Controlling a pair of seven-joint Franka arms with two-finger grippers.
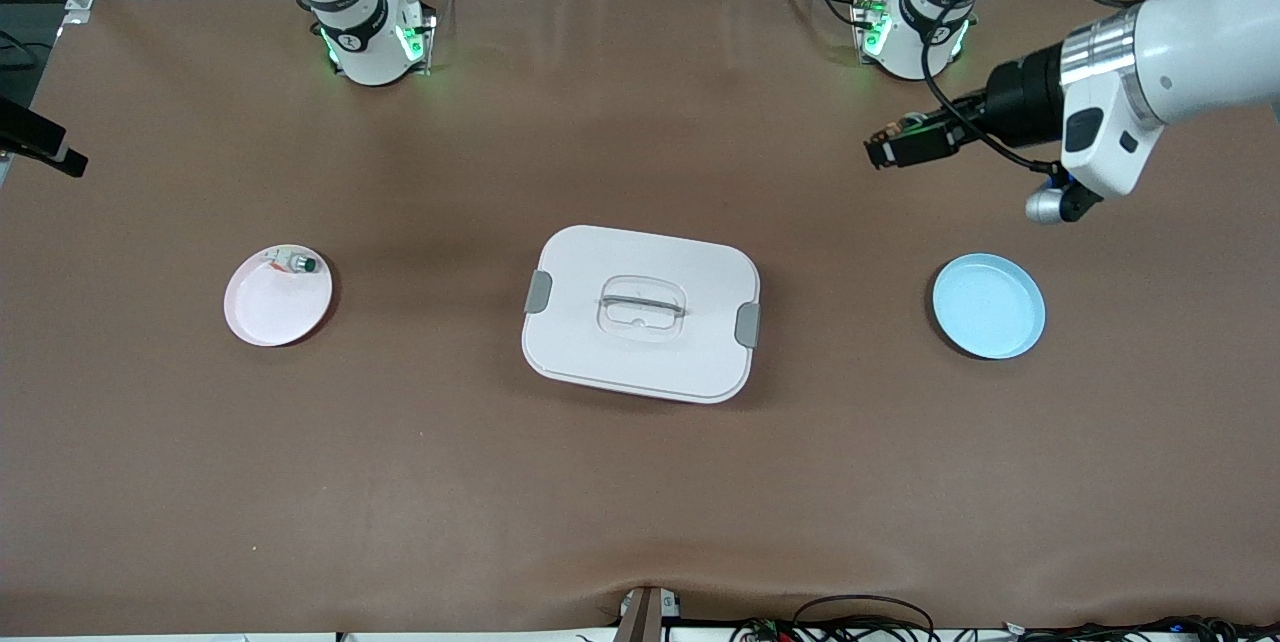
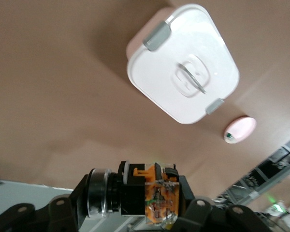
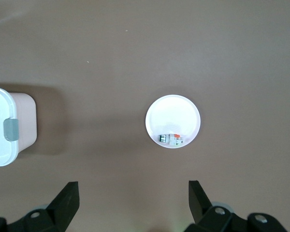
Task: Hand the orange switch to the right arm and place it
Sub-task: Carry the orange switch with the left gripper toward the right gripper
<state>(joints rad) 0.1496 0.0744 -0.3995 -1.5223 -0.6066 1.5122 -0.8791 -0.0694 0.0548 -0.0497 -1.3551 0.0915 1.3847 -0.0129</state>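
My left gripper [image 1: 888,149] is up in the air over the table, between the left arm's base and the blue plate [image 1: 988,306]. It is shut on the orange switch [image 2: 154,199], a black block with an orange part and a silver ring, held sideways between the fingers. My right gripper [image 3: 133,189] shows in the right wrist view and at the left edge of the front view. It is open and empty, high over the table by the pink plate [image 3: 173,116].
A white lidded box [image 1: 640,312] with grey clips stands mid-table and also shows in the left wrist view [image 2: 183,63]. The pink plate [image 1: 278,307] toward the right arm's end holds a small white-silver piece with a green cap [image 1: 297,263]. The blue plate is empty.
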